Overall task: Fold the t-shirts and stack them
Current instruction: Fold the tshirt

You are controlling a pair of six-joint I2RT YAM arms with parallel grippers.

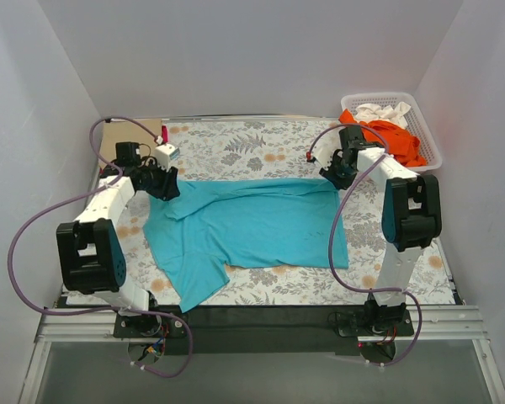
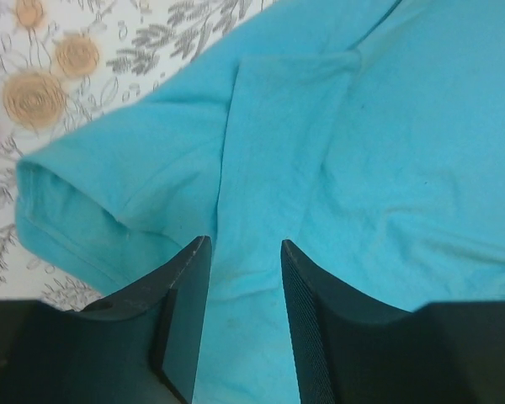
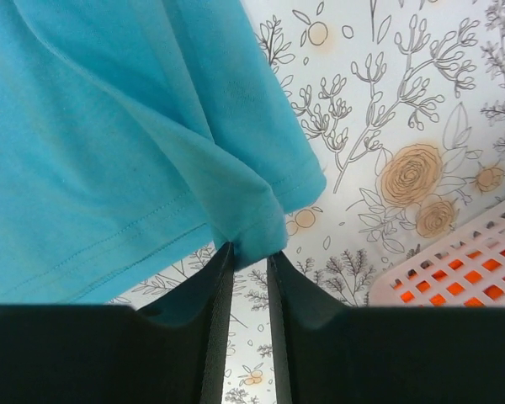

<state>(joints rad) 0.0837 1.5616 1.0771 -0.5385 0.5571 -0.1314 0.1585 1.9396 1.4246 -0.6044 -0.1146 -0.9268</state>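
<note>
My right claw is closing on the corner of the turquoise t-shirt nearest the basket. My left claw hangs parted (nothing gripped) over the corner farthest from it, the shirt's long axis running between.

The top camera sits high behind the arm bases and looks down over the whole table. Each wrist camera looks past its own fingers, close above the table. All three views share the teal t-shirt. The top and right wrist views also share the basket.
</note>
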